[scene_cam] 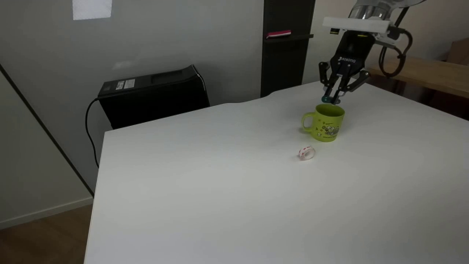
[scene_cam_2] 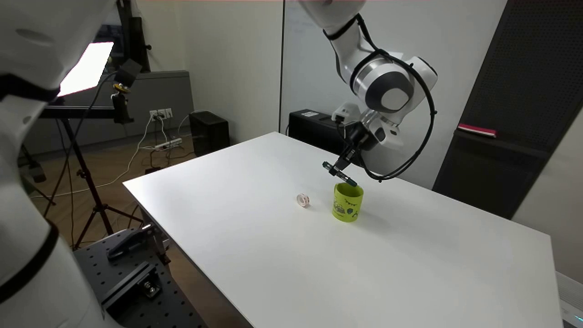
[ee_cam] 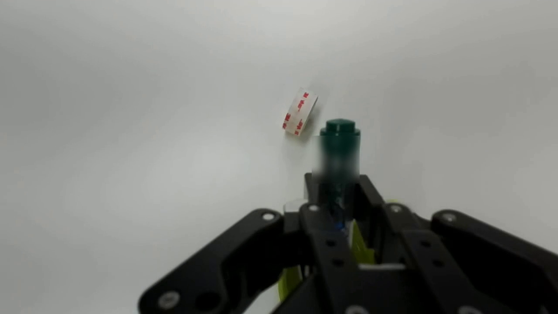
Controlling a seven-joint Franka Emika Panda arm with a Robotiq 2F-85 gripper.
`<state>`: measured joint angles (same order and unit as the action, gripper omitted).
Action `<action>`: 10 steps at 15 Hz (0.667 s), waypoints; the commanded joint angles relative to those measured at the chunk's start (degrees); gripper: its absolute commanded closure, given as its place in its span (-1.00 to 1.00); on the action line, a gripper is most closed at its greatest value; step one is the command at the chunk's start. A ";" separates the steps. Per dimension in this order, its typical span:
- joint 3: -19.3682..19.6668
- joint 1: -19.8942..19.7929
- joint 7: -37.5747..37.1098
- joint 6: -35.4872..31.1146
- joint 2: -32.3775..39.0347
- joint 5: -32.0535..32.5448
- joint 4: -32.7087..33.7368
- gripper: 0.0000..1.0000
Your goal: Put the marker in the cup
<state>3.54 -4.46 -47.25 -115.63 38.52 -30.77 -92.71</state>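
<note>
The dark teal-green marker (scene_cam: 325, 99) is held by my gripper (scene_cam: 332, 99) above the cup. In an exterior view the marker (scene_cam_2: 346, 179) is tilted, its lower end over the opening of the cup (scene_cam_2: 347, 207); I cannot tell whether it touches the rim. The yellow-green cup (scene_cam: 327, 126) stands upright on the table, handle to one side. In the wrist view the marker (ee_cam: 340, 144) sticks out beyond the fingertips (ee_cam: 336, 192), which are shut on it. The cup (ee_cam: 288, 284) lies behind the fingers there, mostly hidden.
A small white tape roll with red print (scene_cam: 306, 153) lies near the cup on the white table (scene_cam: 205, 198); it also shows in the wrist view (ee_cam: 300, 112). A black box-like device (scene_cam: 154, 97) stands beyond the table edge by the wall.
</note>
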 commanded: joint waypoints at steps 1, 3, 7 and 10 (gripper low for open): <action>-1.08 -1.78 0.77 -0.20 1.18 -2.76 1.29 0.89; -1.20 -2.21 1.66 -0.74 1.79 -4.26 1.33 0.89; -1.53 -2.76 3.92 -1.43 2.99 -7.89 1.29 0.89; -1.48 -2.72 5.49 -2.00 3.69 -10.16 1.16 0.89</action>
<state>2.75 -6.44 -42.83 -117.46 41.25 -38.65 -92.68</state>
